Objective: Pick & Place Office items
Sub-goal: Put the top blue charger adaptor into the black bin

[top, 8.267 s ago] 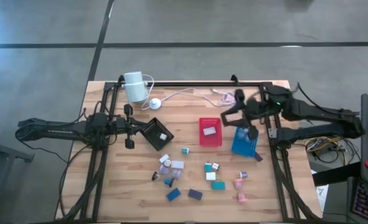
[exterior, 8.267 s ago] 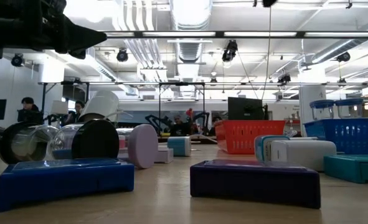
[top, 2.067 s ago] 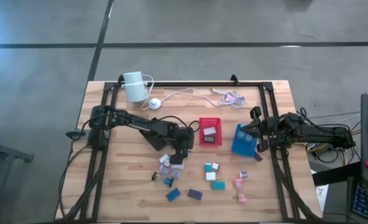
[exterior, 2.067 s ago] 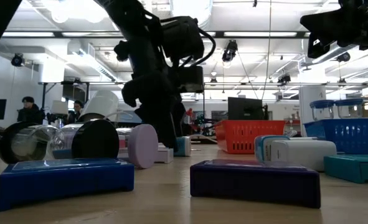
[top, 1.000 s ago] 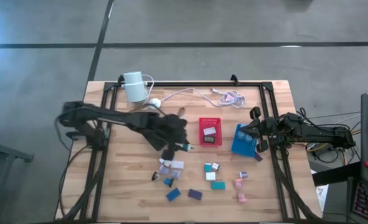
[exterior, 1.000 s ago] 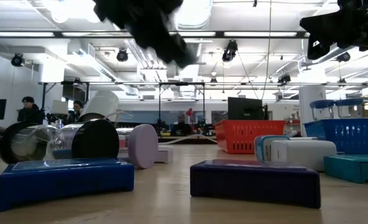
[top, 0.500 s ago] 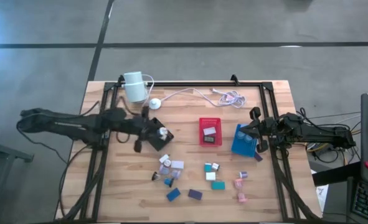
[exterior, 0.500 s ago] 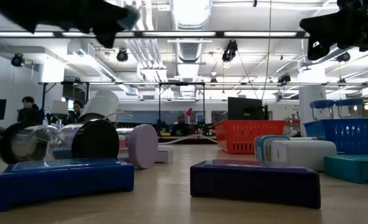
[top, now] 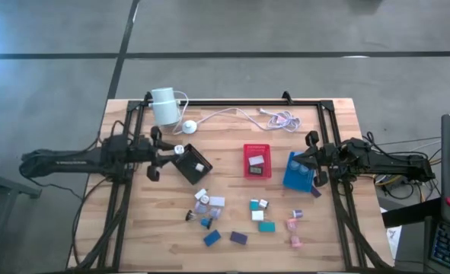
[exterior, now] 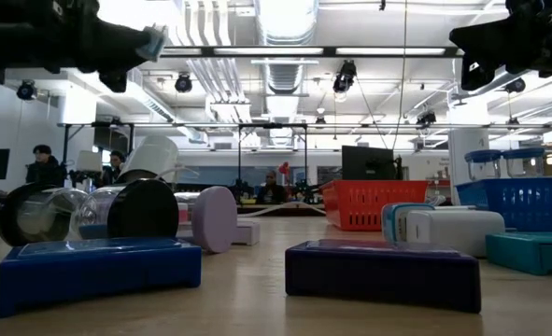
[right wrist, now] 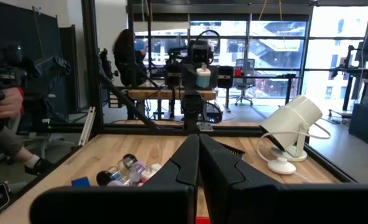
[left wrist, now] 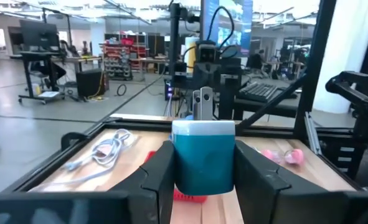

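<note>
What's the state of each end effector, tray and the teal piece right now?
Left end effector: shut on the small teal block, held off the table beside the black tray.
Right end effector: shut, holding nothing, by the blue tray.
Black square tray: holds one white piece.
Red square tray: holds one white piece and one dark-faced piece.
Blue square tray: contents cannot tell.

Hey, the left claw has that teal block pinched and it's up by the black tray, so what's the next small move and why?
Probably ease the left claw a little farther over the black tray and lower it before letting go. The teal block sits clamped between its fingers, and from above the claw is at the tray's edge, not over its middle. The right claw waits shut by the blue tray.
</note>
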You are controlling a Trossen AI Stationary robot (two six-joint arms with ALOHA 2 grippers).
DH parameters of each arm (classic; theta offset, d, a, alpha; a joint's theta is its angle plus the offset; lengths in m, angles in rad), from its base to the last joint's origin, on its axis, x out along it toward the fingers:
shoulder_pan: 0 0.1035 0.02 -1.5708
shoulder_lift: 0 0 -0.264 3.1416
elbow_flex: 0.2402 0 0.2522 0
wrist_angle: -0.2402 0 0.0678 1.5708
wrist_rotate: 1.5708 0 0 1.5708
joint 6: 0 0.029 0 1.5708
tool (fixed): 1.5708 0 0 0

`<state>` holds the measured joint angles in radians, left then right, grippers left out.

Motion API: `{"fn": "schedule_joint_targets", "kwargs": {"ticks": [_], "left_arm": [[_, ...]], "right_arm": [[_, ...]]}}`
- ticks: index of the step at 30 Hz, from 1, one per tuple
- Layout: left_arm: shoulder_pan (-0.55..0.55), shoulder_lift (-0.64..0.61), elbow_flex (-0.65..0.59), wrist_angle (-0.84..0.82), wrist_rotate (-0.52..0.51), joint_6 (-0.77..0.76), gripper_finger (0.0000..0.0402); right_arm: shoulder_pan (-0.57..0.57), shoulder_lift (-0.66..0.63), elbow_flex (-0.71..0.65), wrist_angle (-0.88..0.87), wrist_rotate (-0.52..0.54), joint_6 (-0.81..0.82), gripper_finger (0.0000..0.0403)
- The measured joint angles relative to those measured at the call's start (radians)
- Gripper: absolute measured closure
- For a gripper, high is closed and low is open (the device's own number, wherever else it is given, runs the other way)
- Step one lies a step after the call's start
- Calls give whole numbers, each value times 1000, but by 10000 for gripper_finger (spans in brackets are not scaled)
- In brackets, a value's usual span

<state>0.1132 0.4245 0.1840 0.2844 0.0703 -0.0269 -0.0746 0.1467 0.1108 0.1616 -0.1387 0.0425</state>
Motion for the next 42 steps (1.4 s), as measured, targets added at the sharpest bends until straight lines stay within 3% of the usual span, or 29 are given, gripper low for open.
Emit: {"fn": "schedule_joint_targets", "kwargs": {"ticks": [14, 18, 23, 28, 35, 42], "left_arm": [[0, -78, -86, 38, 42, -9, 275], [3, -41, -1, -161, -10, -30, 275], [3, 113, 162, -406, -138, -57, 275], [8, 329, 296, -595, -146, -52, 275], [45, 598, 403, -657, -146, -40, 275], [97, 784, 437, -682, -138, -37, 275]], "right_arm": [[0, 0, 0, 0, 0, 0, 394], [0, 0, 0, 0, 1, -1, 394], [0, 0, -1, 2, 8, -2, 394], [0, 0, -1, 2, 9, -1, 394], [0, 0, -1, 1, 10, 2, 394], [0, 0, -1, 1, 10, 2, 394]]}}
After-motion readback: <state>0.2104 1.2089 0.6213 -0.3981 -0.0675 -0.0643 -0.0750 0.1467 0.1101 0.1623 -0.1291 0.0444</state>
